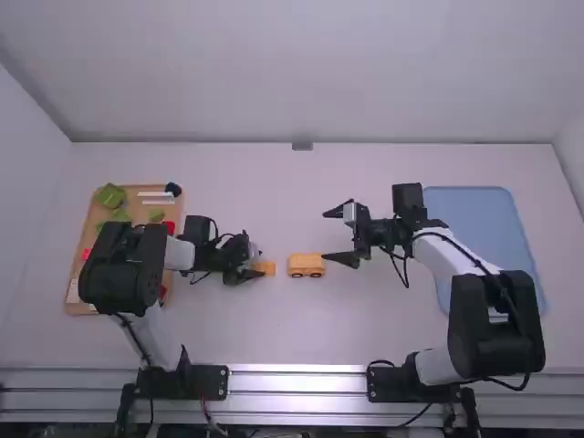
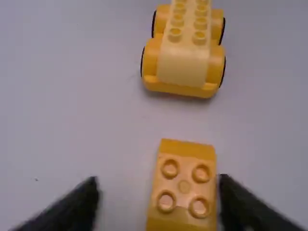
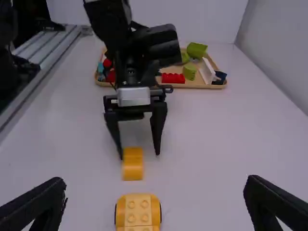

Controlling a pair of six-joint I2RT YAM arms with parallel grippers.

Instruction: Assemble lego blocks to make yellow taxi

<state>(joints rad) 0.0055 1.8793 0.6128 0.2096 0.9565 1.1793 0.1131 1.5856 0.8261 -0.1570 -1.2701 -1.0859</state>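
Yellow wheeled base [image 1: 307, 265] (studs up), long axis left-right

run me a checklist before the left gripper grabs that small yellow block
1. Left gripper open: ok.
2. Small yellow block between its fingers: ok.
3. Block centred between them: not ok, it sits nearer one finger.
4. That finger not touching the block: cannot tell.
5. Block studs facing up: ok.
6. Block apart from the yellow wheeled base: ok, there is a gap.
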